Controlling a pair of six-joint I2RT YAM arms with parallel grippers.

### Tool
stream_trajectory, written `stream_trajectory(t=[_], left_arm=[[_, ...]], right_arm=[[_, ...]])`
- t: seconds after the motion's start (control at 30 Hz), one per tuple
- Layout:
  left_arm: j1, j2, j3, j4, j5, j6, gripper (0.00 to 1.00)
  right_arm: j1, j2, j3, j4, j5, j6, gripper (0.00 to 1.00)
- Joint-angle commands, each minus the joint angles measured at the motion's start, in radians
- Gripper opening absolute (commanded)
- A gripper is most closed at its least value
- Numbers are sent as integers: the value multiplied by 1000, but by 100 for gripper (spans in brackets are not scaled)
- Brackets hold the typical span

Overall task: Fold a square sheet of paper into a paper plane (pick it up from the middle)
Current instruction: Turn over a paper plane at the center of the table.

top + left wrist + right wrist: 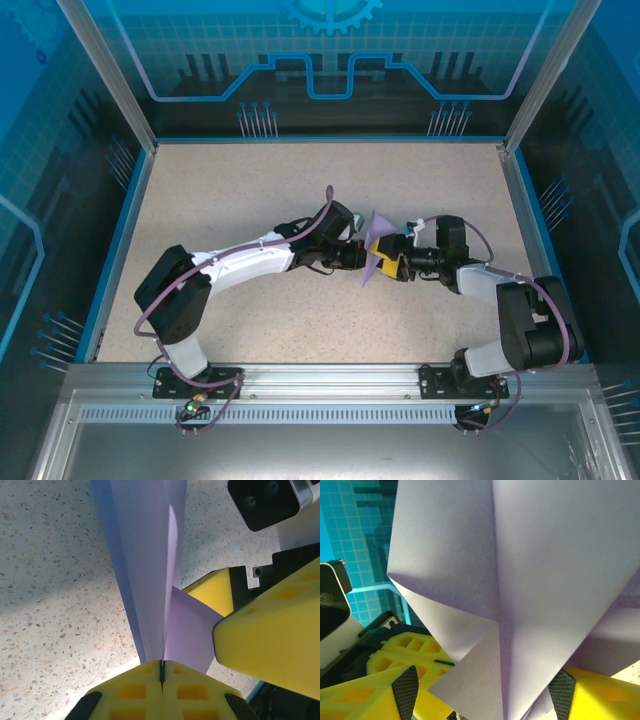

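Paper hangs mid-table with its long axis running near-to-far, left gripper clamped on the crease, right gripper spread wide, straddling a flap from the right.

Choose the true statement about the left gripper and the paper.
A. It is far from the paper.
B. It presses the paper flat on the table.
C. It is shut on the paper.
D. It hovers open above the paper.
C: in the left wrist view the left gripper has its jaws closed together, and the paper runs out from the seam between them.
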Motion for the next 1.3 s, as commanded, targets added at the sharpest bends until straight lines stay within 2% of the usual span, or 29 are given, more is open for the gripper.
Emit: stream_trajectory(t=[0.0,0.2,0.5,0.93,1.27], left_arm=[[11,-17,-20,22,30,-17,0],[12,-11,-22,30,33,-23,0],[14,-17,-23,27,31,-25,0],[18,-14,-27,42,40,-38,0],[24,-20,-48,55,39,-48,1]], right_arm=[[22,7,5,-30,-5,-38,70],[34,17,11,-14,1,-29,64],[43,33,25,-64,33,-78,49],[64,66,41,-26,50,-70,27],[72,84,43,7,49,-55,19]])
